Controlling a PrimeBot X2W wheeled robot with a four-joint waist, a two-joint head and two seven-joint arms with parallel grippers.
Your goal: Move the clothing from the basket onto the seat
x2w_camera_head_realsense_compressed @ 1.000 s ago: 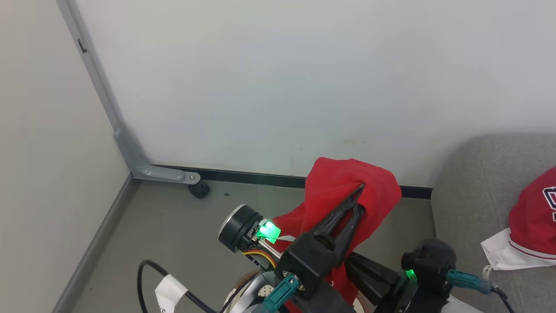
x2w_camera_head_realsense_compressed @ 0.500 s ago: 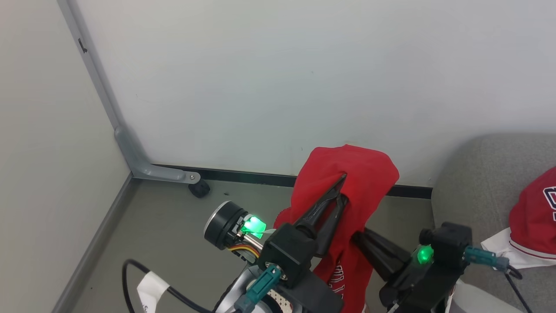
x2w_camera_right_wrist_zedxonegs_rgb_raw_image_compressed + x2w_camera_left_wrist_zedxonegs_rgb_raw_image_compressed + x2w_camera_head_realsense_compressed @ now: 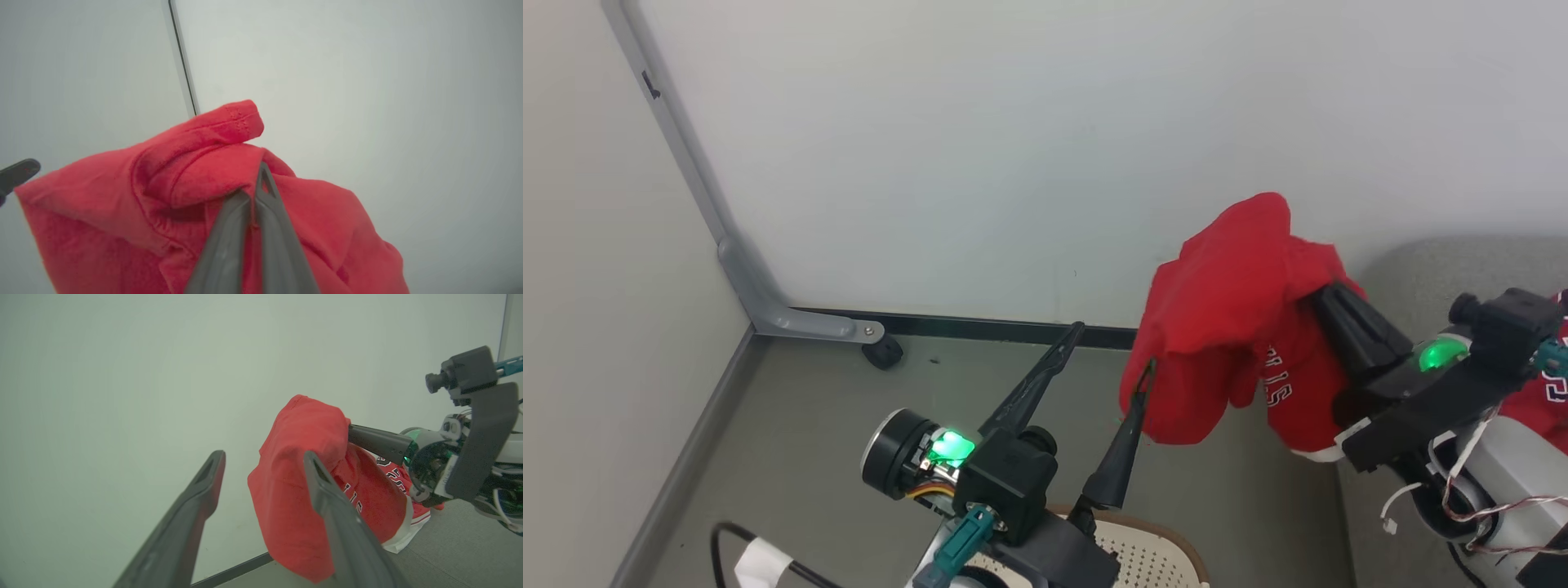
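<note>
Above the floor [image 3: 866,441], between the basket [image 3: 1168,541] at the near edge and the seat [image 3: 1417,265] at the right, the clothing [image 3: 1225,327] hangs in the air as a bunched red jersey with white lettering. The right gripper [image 3: 256,179] grips it: in the right wrist view its two fingers are pressed together on a fold of the cloth, with the rest draped down around them. The left gripper [image 3: 1112,349] stands spread wide and holds nothing. Its right fingertip is just beside the jersey's lower left edge, and I cannot tell whether the two touch. Another red garment [image 3: 1543,416] shows at the far right, behind the right arm, apparently already on the seat.

The step in hand looks like the carry from basket to seat, with the load on the right arm alone. The next move calls for a swing further right until the jersey hangs over the grey cushion and not over the gap beside it. Then comes a descent until the cloth rests there, and only then should the fingers part. The left finger should stay clear so the hem does not snag.
</note>
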